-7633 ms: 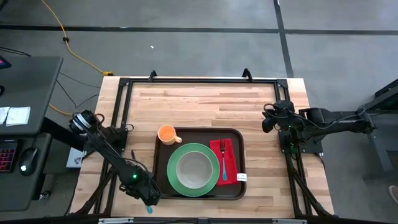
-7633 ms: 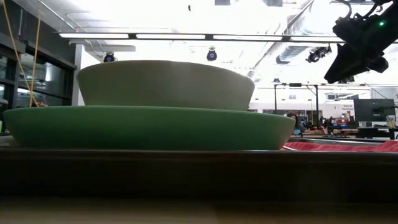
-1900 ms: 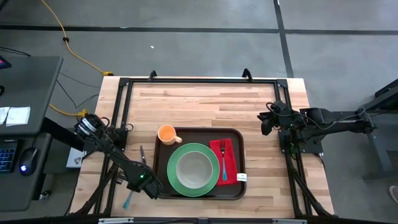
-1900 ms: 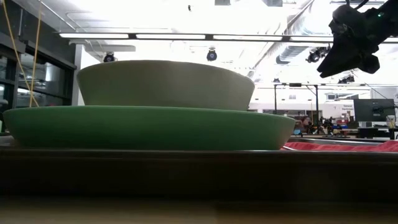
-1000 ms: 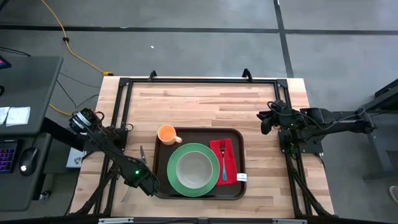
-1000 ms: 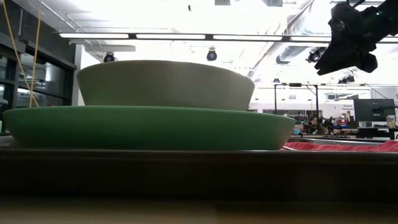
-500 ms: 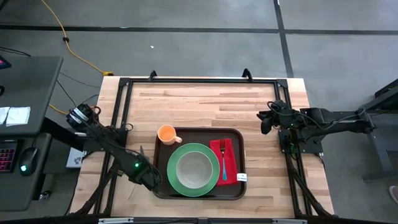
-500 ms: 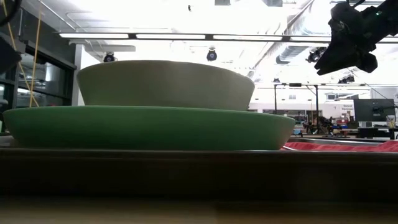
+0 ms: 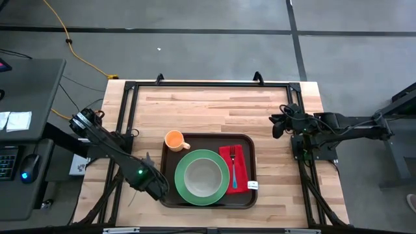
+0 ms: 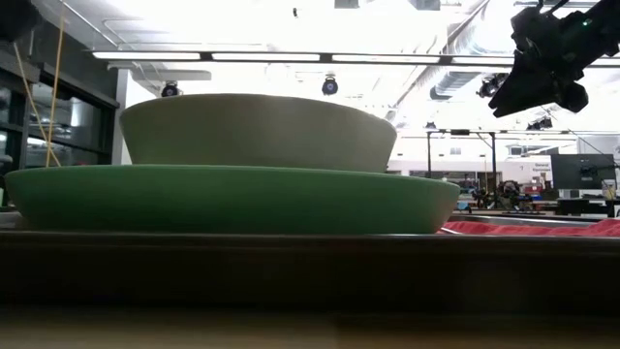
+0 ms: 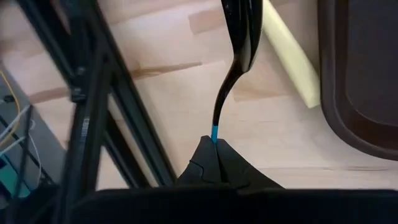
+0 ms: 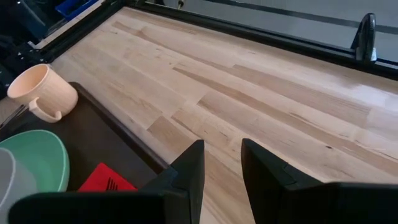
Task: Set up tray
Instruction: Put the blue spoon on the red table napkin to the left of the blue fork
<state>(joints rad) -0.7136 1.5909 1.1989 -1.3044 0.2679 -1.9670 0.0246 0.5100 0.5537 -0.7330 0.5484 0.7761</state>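
High view puts left gripper [image 9: 147,175] at tray's [image 9: 250,195] nine o'clock, clamped tight on spoon [image 11: 239,53]; best lowered level, released gently.

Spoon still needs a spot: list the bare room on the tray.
The tray has a bare strip on its left, below the orange mug. The green plate with bowl fills the middle; the napkin and fork crowd the right.

You have 1 wooden table [image 9: 221,104] under a black frame [image 9: 208,84]; a yellow cable [image 9: 75,45] crosses the grey floor [image 9: 195,39] behind it.
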